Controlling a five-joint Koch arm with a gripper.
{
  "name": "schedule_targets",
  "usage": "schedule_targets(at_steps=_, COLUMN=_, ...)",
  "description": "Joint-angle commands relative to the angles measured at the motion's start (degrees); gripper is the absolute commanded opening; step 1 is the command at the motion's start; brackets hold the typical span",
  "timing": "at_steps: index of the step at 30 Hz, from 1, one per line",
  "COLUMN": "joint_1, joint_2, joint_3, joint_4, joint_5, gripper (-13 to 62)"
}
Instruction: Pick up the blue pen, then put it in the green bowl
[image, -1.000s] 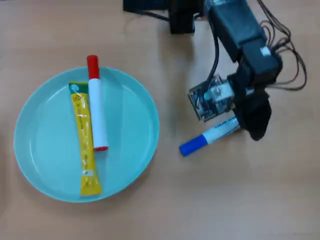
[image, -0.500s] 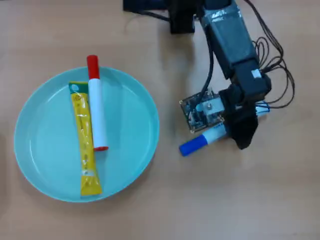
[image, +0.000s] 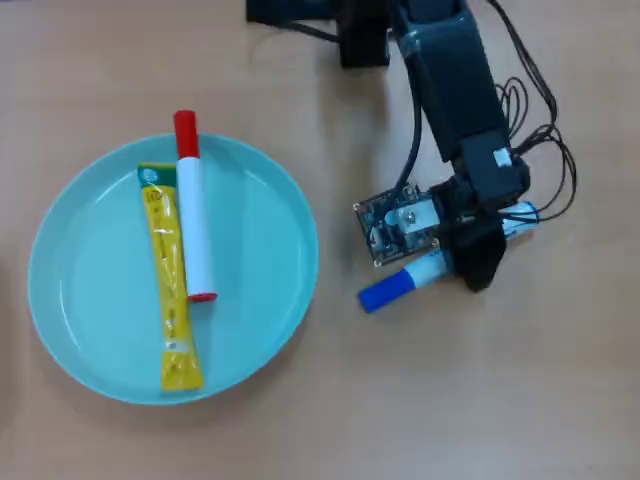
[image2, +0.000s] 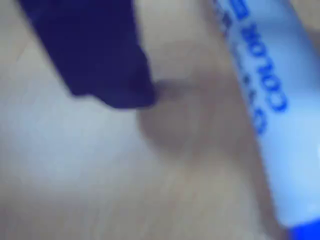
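The blue pen (image: 398, 285) lies on the wooden table to the right of the green bowl (image: 280, 205), its blue cap pointing toward the bowl. My gripper (image: 464, 256) is down over the middle of the pen's white barrel and hides that part. The pen's tail end sticks out on the right under the wires. In the wrist view, one dark finger (image2: 100, 60) stands left of the pen barrel (image2: 265, 95) with bare table between them. The other finger is out of that view. The jaws look open around the pen, not closed on it.
Inside the bowl lie a white marker with a red cap (image: 192, 215) and a flat yellow tube (image: 168, 290), side by side. The arm's base (image: 360, 30) and its cables sit at the top of the overhead view.
The arm has swung left and lowered, so the gripper moved from the pen's tail end to its middle. The pen and the things in the bowl have not moved.
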Motion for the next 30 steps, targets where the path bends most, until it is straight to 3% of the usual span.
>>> schedule_targets(at_steps=1, joint_1=-0.3, joint_2=1.0, joint_3=-1.2, joint_4=-4.0, joint_5=-1.8, gripper=44.7)
schedule_targets(at_steps=10, joint_1=-0.5, joint_2=1.0, joint_3=-1.1, joint_4=-6.5, joint_5=-1.9, gripper=20.5)
schedule_targets(at_steps=17, joint_1=-1.1, joint_2=1.1, joint_3=-1.0, joint_4=-8.3, joint_5=-1.8, gripper=-8.7)
schedule_targets(at_steps=26, joint_1=-1.1, joint_2=1.1, joint_3=-0.3, joint_4=-6.9, joint_5=-0.3, gripper=-7.1)
schedule_targets(at_steps=30, joint_1=-1.4, joint_2=1.3, joint_3=-0.2, joint_4=-5.4, joint_5=6.4, gripper=-7.1)
